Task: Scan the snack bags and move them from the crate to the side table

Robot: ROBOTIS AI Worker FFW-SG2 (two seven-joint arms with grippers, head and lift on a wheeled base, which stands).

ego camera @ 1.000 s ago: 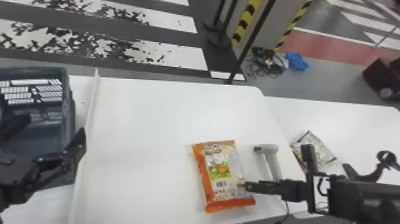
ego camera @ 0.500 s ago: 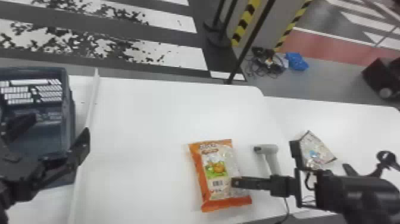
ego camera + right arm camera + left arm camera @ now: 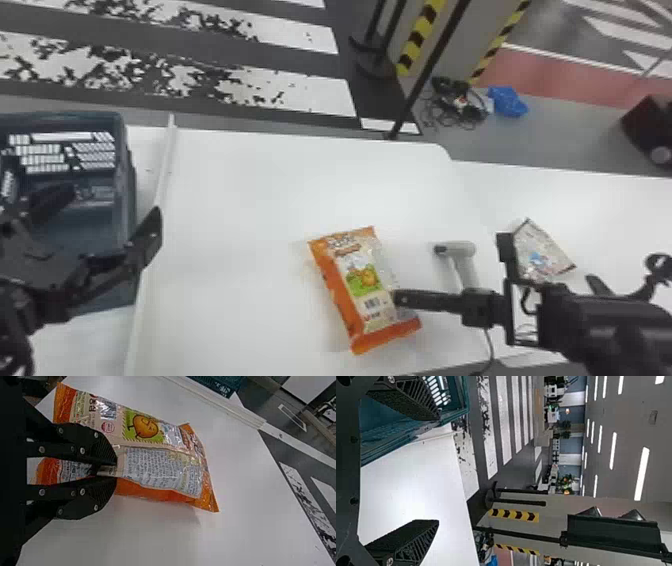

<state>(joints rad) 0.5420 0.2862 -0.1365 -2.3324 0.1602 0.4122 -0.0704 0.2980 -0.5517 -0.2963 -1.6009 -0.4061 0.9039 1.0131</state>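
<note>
Right hand point(image 3: 397, 298): clamped on one long edge of the orange snack bag point(image 3: 357, 280)
Orange snack bag: over the white tabletop point(image 3: 240, 200), between crate point(image 3: 124, 165) and scanner point(image 3: 462, 250)
Left hand point(image 3: 114, 204): fingers spread apart, near the crate
Silver snack bag point(image 3: 545, 247): on the side tabletop point(image 3: 610, 215), right of the scanner

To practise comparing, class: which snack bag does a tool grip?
The orange-edged bag, pinched by the right tool; the pale bag lies ungripped farther right.
</note>
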